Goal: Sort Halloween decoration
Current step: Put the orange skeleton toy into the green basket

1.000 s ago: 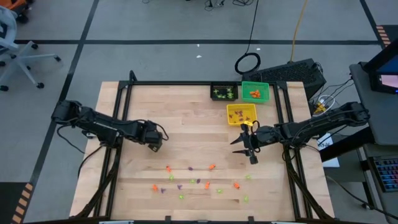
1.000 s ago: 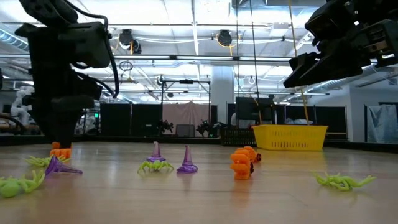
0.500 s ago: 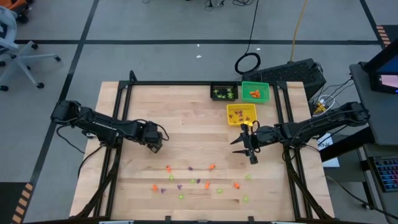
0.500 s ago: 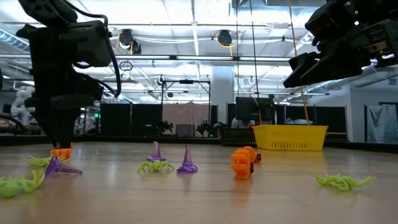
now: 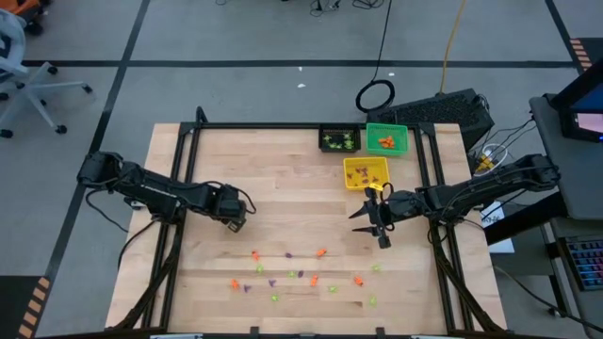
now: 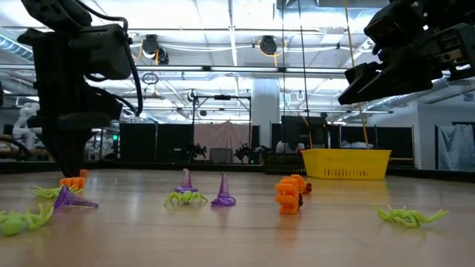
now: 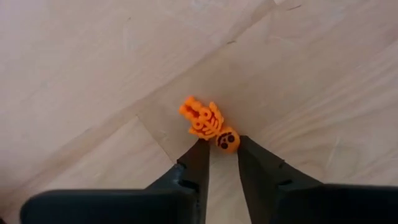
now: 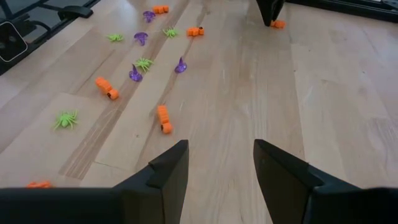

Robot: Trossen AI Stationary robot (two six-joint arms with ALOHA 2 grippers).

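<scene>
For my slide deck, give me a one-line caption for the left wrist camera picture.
Left tool closing its fingers around the head of a small orange skeleton lying on the wooden table.

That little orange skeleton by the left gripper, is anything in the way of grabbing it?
Nothing visible is. The left gripper is already down at the orange skeleton, with its head between the fingertips on bare table.

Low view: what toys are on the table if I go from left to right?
Green spider → orange skeleton → purple hat → orange toy → yellow bin → green spider.
</scene>
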